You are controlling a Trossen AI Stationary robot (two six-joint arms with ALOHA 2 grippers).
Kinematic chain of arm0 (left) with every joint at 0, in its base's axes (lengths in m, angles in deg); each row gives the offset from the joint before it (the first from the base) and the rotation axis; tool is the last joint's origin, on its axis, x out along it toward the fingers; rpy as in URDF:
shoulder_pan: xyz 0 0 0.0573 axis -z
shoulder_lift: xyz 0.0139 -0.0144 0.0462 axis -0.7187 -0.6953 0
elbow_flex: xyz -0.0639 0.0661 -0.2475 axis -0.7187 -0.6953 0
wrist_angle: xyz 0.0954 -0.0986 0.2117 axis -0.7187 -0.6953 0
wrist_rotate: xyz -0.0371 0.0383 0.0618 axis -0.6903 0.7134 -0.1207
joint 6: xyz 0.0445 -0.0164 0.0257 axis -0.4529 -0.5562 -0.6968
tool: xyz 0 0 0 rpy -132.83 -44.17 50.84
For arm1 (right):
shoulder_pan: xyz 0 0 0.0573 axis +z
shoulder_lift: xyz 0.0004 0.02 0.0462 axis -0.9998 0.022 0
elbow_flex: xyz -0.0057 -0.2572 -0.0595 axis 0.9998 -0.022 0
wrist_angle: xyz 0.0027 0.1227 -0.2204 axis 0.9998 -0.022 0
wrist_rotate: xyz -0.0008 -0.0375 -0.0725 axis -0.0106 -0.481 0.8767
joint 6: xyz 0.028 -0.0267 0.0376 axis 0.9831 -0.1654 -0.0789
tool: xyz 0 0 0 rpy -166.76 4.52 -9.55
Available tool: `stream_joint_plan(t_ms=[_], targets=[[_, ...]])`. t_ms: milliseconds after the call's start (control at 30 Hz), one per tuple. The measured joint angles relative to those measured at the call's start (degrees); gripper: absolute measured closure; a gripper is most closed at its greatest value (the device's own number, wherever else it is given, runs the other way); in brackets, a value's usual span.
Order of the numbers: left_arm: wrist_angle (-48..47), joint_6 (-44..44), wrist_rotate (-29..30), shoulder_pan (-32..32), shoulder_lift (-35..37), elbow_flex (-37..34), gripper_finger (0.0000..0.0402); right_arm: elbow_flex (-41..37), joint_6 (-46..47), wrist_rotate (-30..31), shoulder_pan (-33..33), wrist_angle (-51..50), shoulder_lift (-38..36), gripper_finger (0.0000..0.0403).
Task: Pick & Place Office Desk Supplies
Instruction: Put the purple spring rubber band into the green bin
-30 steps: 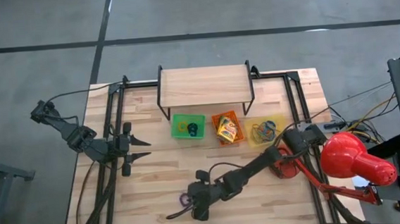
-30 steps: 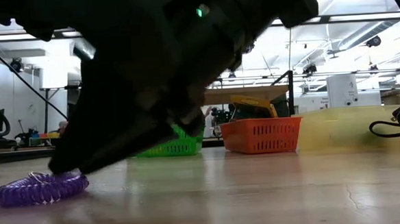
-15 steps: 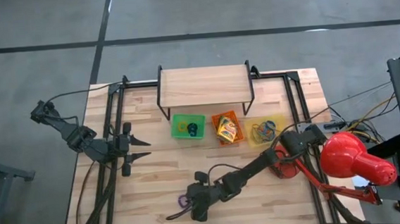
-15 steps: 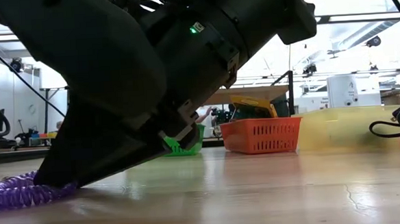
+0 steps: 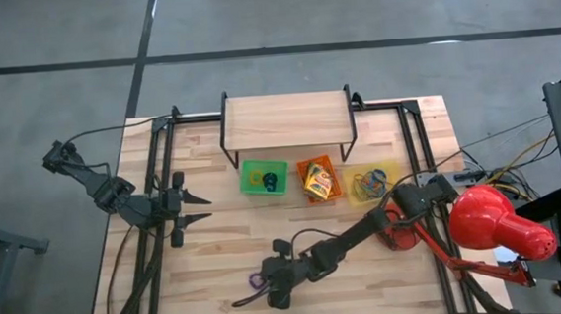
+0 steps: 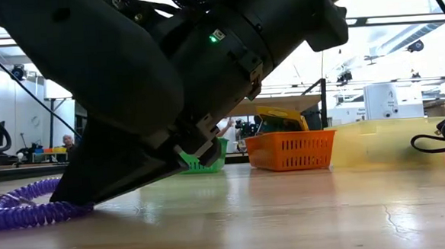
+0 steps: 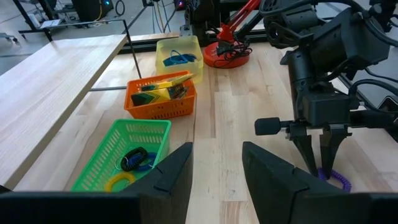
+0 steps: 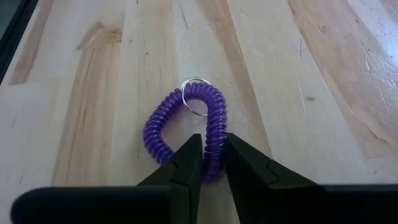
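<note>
A purple coiled loop [image 8: 155, 127] with a small metal ring [image 8: 194, 99] lies on the wooden table [image 5: 218, 250] near its front edge, left of the middle. It shows as well in the low view [image 6: 21, 215] and the left wrist view [image 7: 336, 179]. My right gripper [image 8: 213, 146] is down at the table and shut on the coiled loop [image 5: 256, 278]. My left gripper [image 5: 203, 208] waits open at the table's left side, with nothing between its fingers [image 7: 180, 165]. My right gripper pinches one strand of the coiled loop [image 8: 214, 140] between its two fingers, on the side of the loop away from the metal ring. The fingers slant down from the table's right side and lie across the strand. The loop rests on the table.
A green tray [image 5: 263, 179], an orange tray [image 5: 317, 181] with a yellow box, and a yellow tray [image 5: 370, 181] stand in a row before a wooden shelf [image 5: 286, 117]. A red desk lamp [image 5: 498, 226] stands at the right. Bare wood lies around the coil.
My right gripper has sunk a little onto the purple coil. In the low view the coil, a compact lump before, now shows as a loop drawn out beside the fingers.
</note>
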State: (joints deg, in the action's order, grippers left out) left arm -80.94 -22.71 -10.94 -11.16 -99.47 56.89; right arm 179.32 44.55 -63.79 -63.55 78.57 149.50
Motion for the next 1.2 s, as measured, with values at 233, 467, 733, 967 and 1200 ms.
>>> stream_joint_plan(t_ms=[233, 467, 733, 967, 1200], targets=[[-0.01, 0.00, 0.00, 0.00, -0.02, 0.00, 0.0261, 0.00, 0.00, 0.00, -0.02, 0.00, 0.02, 0.0358], [0.00, 0.00, 0.02, 0.00, 0.01, 0.00, 0.0261, -0.02, 0.00, -0.11, -0.13, 0.02, 0.02, 0.0363], [0.02, 0.00, 0.02, 0.00, 0.00, 0.00, 0.0261, -0.04, 0.00, -0.16, -0.11, 0.22, -0.14, 0.0361], [0.00, 0.00, 0.02, 0.01, 0.00, 0.00, 0.0261, -0.28, 0.02, 0.84, -0.04, -0.47, -2.35, 0.0360], [-0.01, 0.00, 0.02, 0.00, 0.01, 0.00, 0.0261, -0.17, -4.73, 2.71, -0.02, -0.28, -6.01, 0.0360]])
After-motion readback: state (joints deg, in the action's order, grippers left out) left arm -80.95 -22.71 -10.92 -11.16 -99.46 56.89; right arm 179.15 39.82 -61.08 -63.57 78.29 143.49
